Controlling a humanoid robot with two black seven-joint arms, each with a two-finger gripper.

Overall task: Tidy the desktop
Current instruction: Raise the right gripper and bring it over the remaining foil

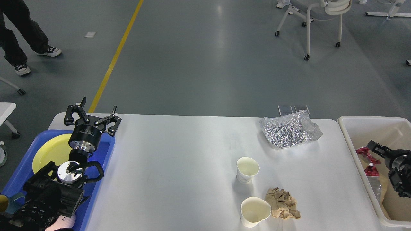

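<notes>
Head view: the white tabletop (179, 173) fills the lower frame, its long axis running left to right. On its right half stand two paper cups (247, 169), a brown paper wad (282, 203) and crumpled foil (290, 129). The left gripper (92, 114), jaws apart, hovers over the blue tray (106, 154) holding a yellow plate (51, 150). The right gripper (374, 147) is over the off-white bin (353, 141) beside red wrappers (366, 154); its jaws cannot be told.

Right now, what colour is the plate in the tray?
Pale yellow plate, clearest in the head view.
</notes>
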